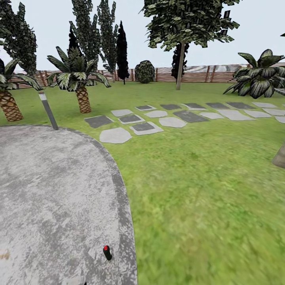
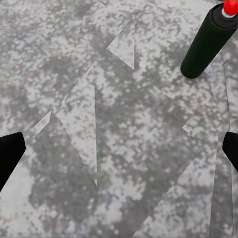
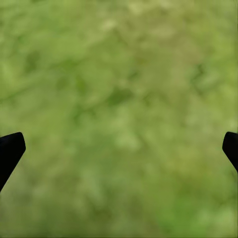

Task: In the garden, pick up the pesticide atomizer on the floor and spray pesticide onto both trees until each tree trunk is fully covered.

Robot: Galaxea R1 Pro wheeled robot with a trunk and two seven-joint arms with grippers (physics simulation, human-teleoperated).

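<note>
Grey speckled concrete floor (image 1: 51,190) curves against the garden's lawn (image 1: 206,190). The left gripper (image 2: 119,148) hangs over this paving, spread wide and empty; the pesticide atomizer (image 2: 206,42) stands off to one side of its fingers, near the paving's edge. Centring the fingers around the dark body before descending seems wise. The right gripper (image 3: 119,148), likewise spread and empty, points down at grass.

head forward-down, wrists facing ground closely
</note>
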